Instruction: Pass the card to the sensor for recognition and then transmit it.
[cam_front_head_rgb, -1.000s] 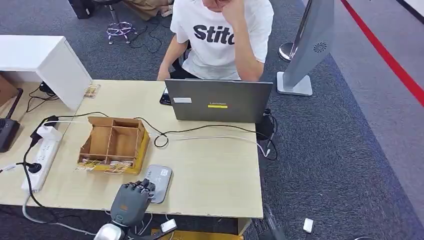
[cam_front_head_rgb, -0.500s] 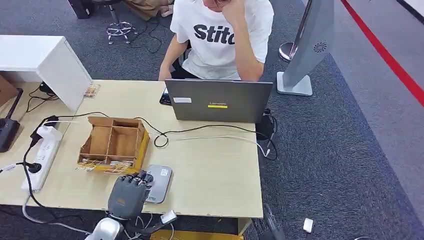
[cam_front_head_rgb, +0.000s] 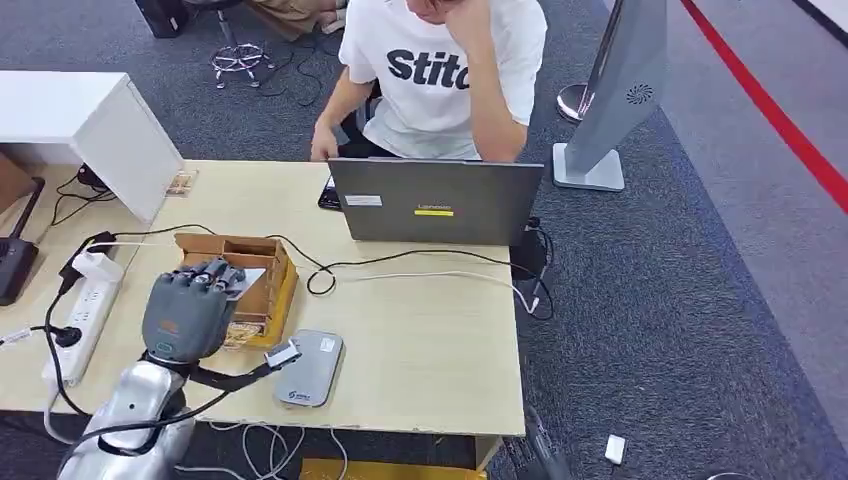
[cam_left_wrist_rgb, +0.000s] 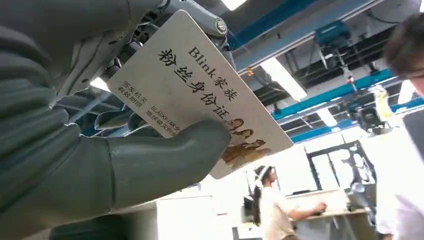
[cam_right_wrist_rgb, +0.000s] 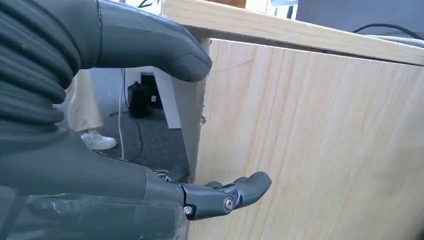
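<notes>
Two hands show, one in each wrist view. The left hand (cam_front_head_rgb: 185, 312), at lower left of the head view, hangs over the cardboard divider box (cam_front_head_rgb: 262, 262) with a white card (cam_front_head_rgb: 246, 278) pinched between thumb and fingers (cam_front_head_rgb: 212, 275). In the left wrist view that card (cam_left_wrist_rgb: 200, 90) reads "Blink" followed by Chinese characters, with a smaller line including "BLACKPINK" and a picture of several figures near the thumb. The right hand (cam_right_wrist_rgb: 100, 150) sits beside the pale wooden side of the table (cam_right_wrist_rgb: 325, 150), thumb and fingers apart, holding nothing. On the table (cam_front_head_rgb: 440, 340), the grey card sensor (cam_front_head_rgb: 310, 368) lies below and to the right of the box, near the front edge. A grey Lenovo laptop (cam_front_head_rgb: 436, 202) stands at upper centre, a person (cam_front_head_rgb: 440, 75) in a white shirt lettered "Stit" seated behind it. A white power strip (cam_front_head_rgb: 82, 318) lies at the left edge.
</notes>
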